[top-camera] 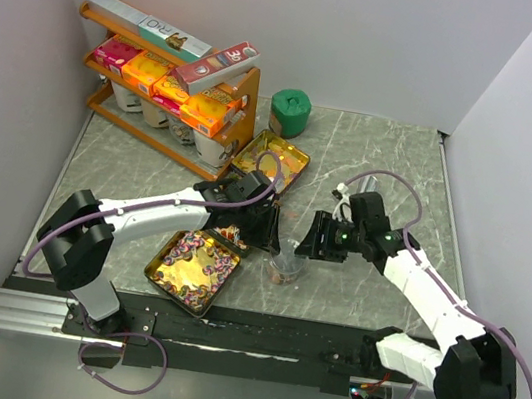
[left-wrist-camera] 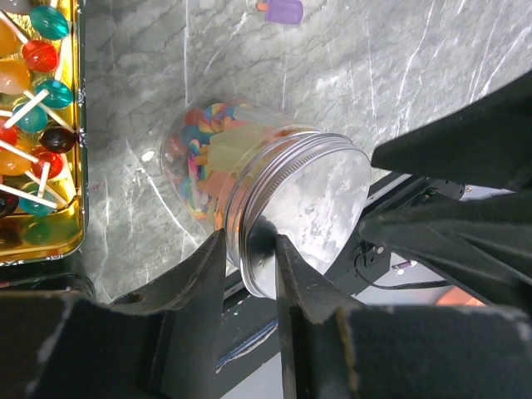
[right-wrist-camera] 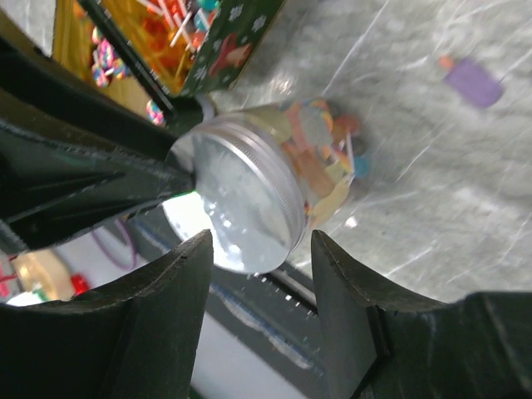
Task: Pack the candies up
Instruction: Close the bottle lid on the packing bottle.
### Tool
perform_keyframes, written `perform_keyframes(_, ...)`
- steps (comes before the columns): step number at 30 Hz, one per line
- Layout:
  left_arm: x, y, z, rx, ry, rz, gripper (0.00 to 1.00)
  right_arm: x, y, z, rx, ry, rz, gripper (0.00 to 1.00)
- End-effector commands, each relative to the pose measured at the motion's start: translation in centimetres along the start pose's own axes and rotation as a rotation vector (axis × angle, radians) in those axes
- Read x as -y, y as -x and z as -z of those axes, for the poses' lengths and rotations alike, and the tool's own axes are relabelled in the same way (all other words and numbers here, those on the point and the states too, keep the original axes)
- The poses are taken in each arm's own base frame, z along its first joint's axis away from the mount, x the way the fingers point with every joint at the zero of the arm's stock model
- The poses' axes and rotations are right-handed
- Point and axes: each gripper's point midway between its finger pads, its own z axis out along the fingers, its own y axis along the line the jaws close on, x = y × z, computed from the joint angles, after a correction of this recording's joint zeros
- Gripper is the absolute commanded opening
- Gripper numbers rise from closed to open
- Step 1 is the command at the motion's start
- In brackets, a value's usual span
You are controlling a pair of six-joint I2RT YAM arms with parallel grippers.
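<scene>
A small clear jar with a silver screw lid stands on the table between my two grippers. It holds mixed candies. My left gripper is nearly shut, and its fingers pinch the rim of the lid; it also shows in the top view. My right gripper is open, with the lid just beyond its fingertips and nothing touching them; it is to the jar's right in the top view. More candies fill a gold tin. Lollipops lie in it.
A purple popsicle-shaped sweet lies loose on the marble table beyond the jar. A second open tin sits behind the left arm. A green tub and an orange shelf of boxes stand at the back left.
</scene>
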Motion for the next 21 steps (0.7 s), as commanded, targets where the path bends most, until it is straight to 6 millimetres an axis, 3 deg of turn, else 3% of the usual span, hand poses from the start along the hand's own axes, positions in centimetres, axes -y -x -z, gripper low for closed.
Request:
perform_keyframes(1,-1.5,-0.2,-0.9,0.004,0.071,-0.039,0.20,0.5,1.3,-0.8,0.075,-0.007,0.059,0.57)
perform_keyframes(8,-1.8,-0.4,-1.7,0.000,0.072,-0.069,0.18,0.7,1.6,-2.4,0.085,0.010,0.106,0.49)
perform_keyframes(14,-1.9,-0.3,-2.3,0.002,0.063,-0.108,0.14,1.2,0.3,-4.0,0.042,-0.003,0.132,0.38)
perform_keyframes(17,-2.1,-0.3,-2.6,-0.001,0.066,-0.126,0.11,1.6,-0.6,-4.5,0.010,-0.017,0.142,0.32)
perform_keyframes(21,-2.5,-0.6,-3.1,-0.011,0.072,-0.143,0.02,1.8,-0.9,-4.9,-0.017,-0.034,0.163,0.33)
